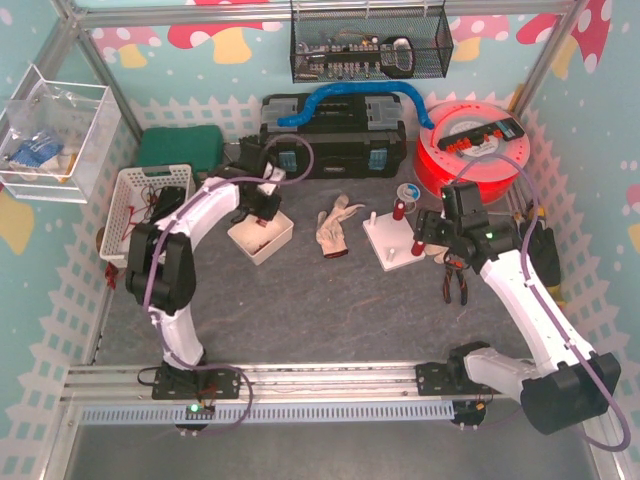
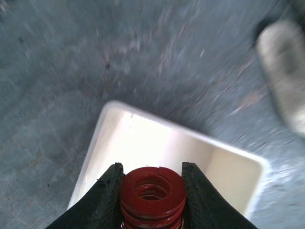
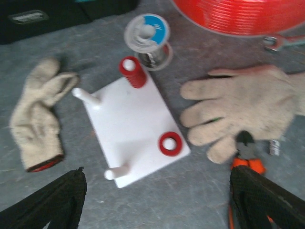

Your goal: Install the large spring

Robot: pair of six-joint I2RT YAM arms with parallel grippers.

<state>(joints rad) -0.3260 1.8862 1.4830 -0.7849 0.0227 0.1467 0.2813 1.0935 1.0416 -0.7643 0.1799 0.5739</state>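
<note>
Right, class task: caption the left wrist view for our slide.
Left gripper clamps a red spring above the white tray.

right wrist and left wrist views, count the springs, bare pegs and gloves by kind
spring: 3, two on the board, one in the left gripper
bare peg: 2
glove: 2
total: 7

Grey mottled tabletop (image 1: 300, 310), aluminium frame (image 1: 98, 70), pastel mushroom-print walls (image 1: 200, 40), white picket-fence border (image 1: 200, 112), apparently printed, even light
</note>
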